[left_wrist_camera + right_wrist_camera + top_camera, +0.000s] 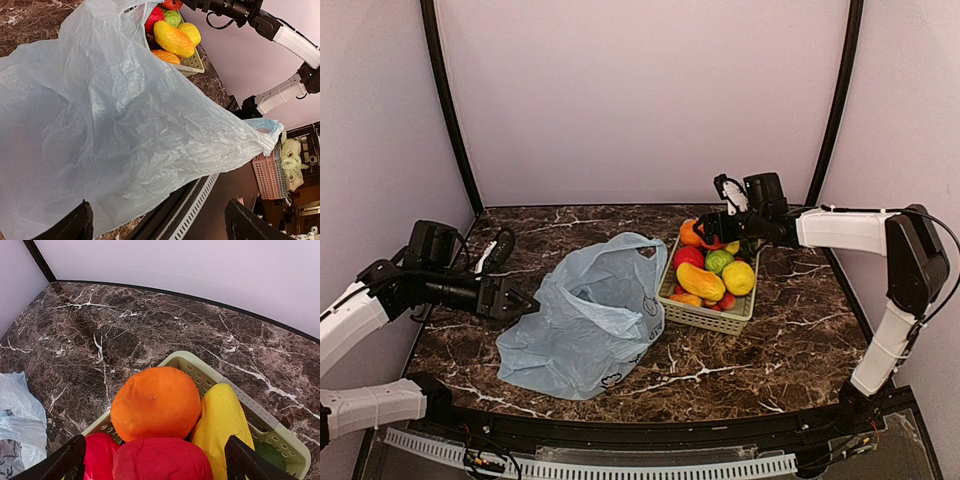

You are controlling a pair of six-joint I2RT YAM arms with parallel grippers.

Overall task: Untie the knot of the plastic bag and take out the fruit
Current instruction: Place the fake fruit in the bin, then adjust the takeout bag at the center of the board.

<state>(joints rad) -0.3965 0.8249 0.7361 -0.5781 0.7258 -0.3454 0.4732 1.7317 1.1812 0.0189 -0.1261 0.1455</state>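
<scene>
Bag (588, 318) lies mid-table on dark marble (800, 335), slumped on its side against the left side of the basket (712, 318). Film is thin, pale blue, translucent and heavily creased. The mouth gapes toward the back, and small dark prints show near the right edge and the bottom. In the left wrist view the bag (115, 130) fills most of the frame. One handle (267, 125) sticks out as a loop with a small bunched lump under it; cannot tell whether that is a tied knot.

Fruit sits heaped in the basket: orange (691, 233) at the far end, red apple (687, 257), green apple (719, 262), lemon (738, 277), mango (700, 282).

Left gripper (523, 300) is raised at the bag's left edge, jaws spread wide, gripping nothing; film lies just ahead of the fingertips (75, 225).

Right gripper (710, 228) hangs over the far end of the basket, jaws released and wide apart, above the orange (155, 402) and a red fruit (160, 460), with a yellow one (222, 425) beside them.
</scene>
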